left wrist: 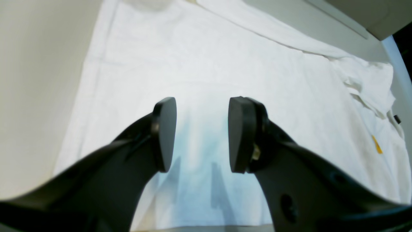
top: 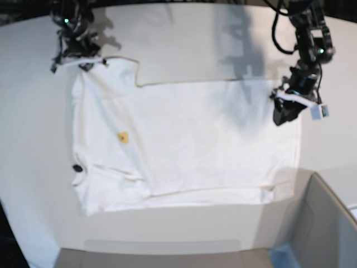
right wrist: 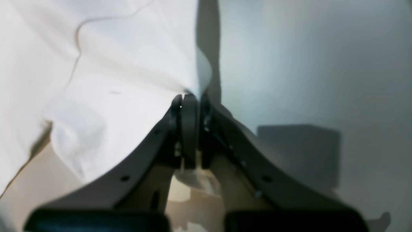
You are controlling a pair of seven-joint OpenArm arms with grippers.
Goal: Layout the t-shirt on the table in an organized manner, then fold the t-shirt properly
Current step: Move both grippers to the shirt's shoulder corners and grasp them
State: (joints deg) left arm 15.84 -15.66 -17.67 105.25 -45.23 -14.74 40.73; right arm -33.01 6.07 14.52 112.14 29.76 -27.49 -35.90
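1. The right fingers [right wrist: 186, 103] are pressed together on a pinch of white cloth, the edge of the t-shirt [top: 184, 139], at the sleeve corner seen at the base view's upper left.
2. The left fingers [left wrist: 201, 133] are part open above the hem end, with nothing held between them; cloth lies directly below and ahead.
3. The t-shirt is spread almost flat on the bench [top: 33, 167], its long axis running between the two arms; the near sleeve is tucked under.
4. The hem is nearer the left arm, the collar nearer the right.
5. The printed lettering is hidden save for an orange fleck [top: 122, 137]; the left fingers touch nothing.
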